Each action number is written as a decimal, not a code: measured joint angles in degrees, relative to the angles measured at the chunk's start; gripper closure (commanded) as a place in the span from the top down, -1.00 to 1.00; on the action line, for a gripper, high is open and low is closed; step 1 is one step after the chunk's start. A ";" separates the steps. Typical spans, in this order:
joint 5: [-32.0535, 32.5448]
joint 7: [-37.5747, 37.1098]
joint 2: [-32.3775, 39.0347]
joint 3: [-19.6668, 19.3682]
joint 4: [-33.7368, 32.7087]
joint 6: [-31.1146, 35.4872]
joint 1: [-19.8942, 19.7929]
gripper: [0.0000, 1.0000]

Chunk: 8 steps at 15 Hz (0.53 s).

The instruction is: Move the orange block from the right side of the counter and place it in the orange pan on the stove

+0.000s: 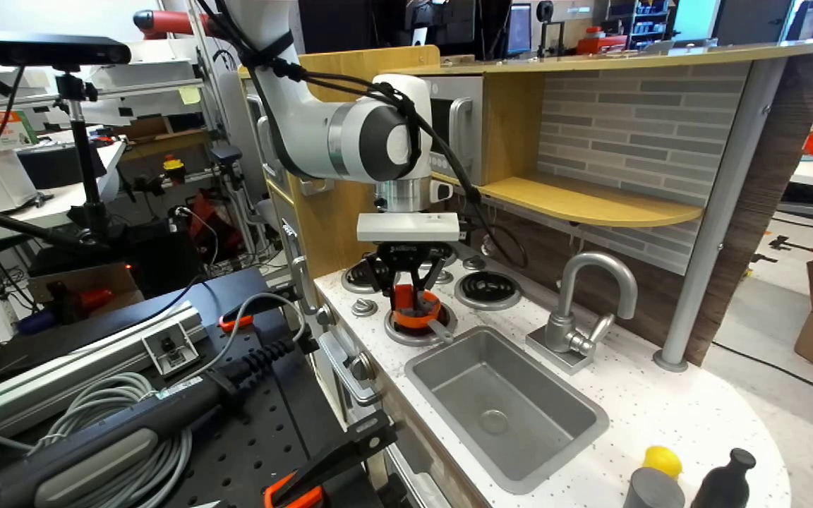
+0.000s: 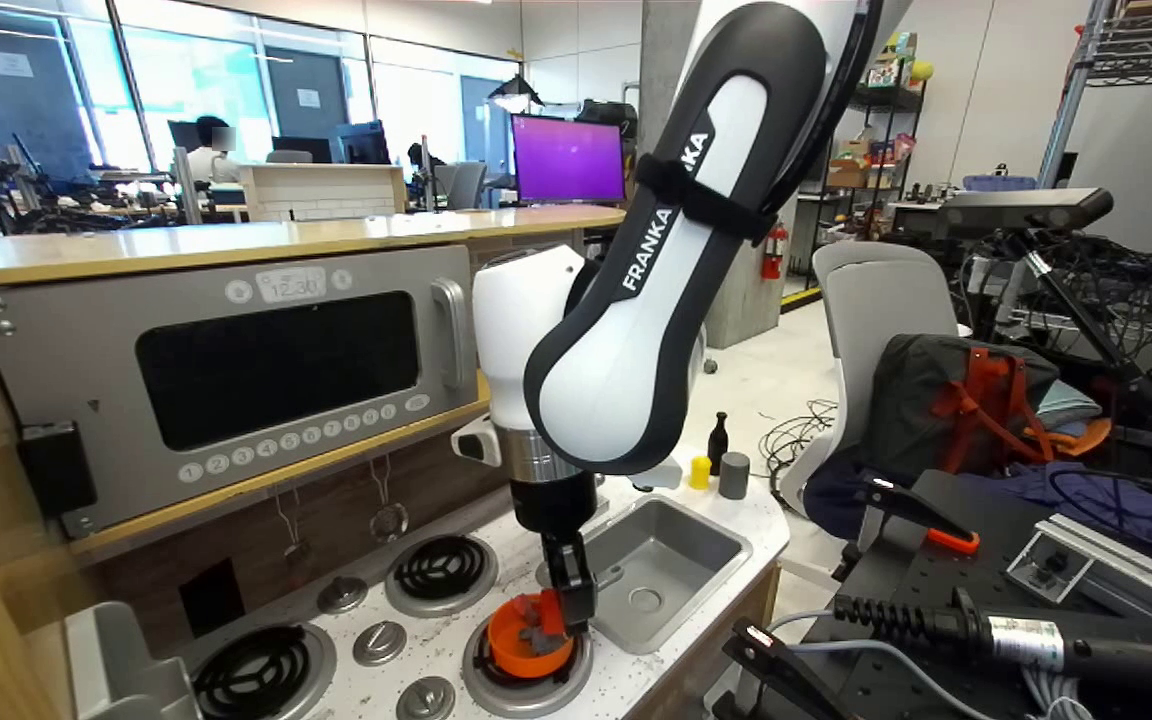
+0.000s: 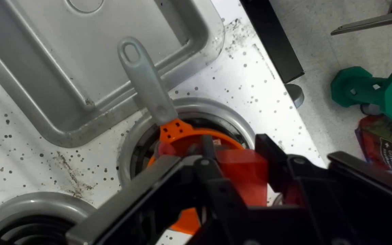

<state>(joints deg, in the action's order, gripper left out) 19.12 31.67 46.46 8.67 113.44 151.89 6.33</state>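
The orange pan [image 1: 418,319] sits on a front burner of the stove [image 2: 436,645], its grey handle [image 3: 146,80] reaching over the sink edge. My gripper [image 3: 235,144] is low over the pan, fingers pointing down. It is shut on the orange block [image 3: 243,173], which looks red-orange in the wrist view. The block [image 2: 550,606] also shows at the fingers in an exterior view, at the pan's side nearer the sink. I cannot tell whether it touches the pan. Grey pieces [image 2: 540,640] show inside the pan. The fingers and block hide part of the pan.
The counter [image 1: 703,416] has a grey sink [image 1: 495,395] and a silver tap [image 1: 593,303]. A yellow object [image 1: 663,461], a grey cylinder [image 1: 652,490] and a black bottle [image 1: 725,481] stand at its far end. A wooden shelf [image 1: 590,201] overhangs the back.
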 measured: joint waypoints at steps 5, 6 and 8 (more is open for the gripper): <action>-0.14 -0.50 1.30 0.46 -1.95 0.00 0.04 0.21; -0.15 -0.70 1.57 0.48 -2.29 0.00 0.04 0.23; -0.15 -1.28 2.13 0.48 -2.92 -0.05 0.05 0.50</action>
<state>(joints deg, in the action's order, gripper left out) 18.96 30.39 48.59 9.15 110.52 151.84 6.38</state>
